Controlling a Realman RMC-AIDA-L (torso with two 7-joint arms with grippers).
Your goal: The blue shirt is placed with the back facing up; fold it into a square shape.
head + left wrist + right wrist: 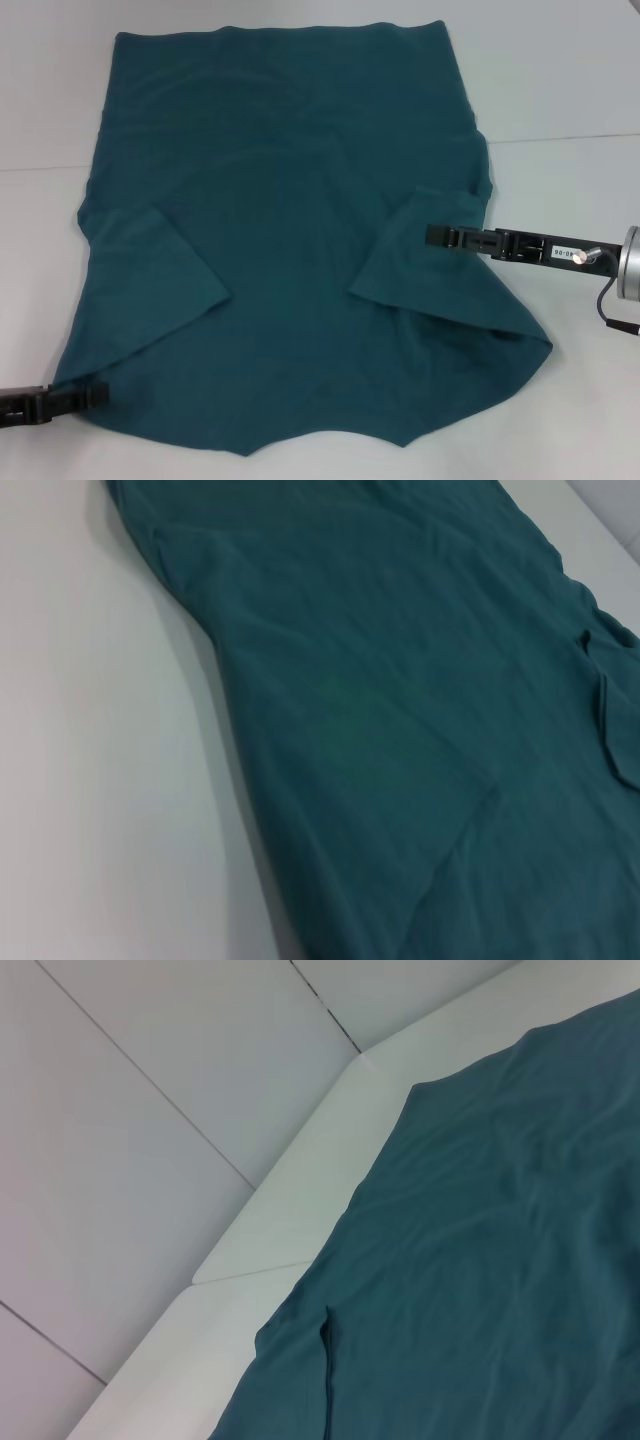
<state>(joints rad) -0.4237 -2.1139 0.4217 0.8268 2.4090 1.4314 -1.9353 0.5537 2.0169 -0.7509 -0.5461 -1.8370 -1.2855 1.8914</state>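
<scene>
In the head view, the shirt (280,240) is spread flat on the table (560,90), both sleeves folded inward. The right gripper (432,236) is open above the right sleeve; the left gripper (100,394) meets the near-left edge, its grip undeterminable. In both wrist views, only shirt and table are shown.

Shirt (280,230) lies spread on the table (560,90), hem at the far edge, shoulders toward the robot. Both sleeves lie folded inward on the body: one at left, one at right. Left gripper (95,396) sits at the near left corner of the shirt. Right gripper (440,236) reaches in from the right, over the right sleeve's outer edge.
</scene>
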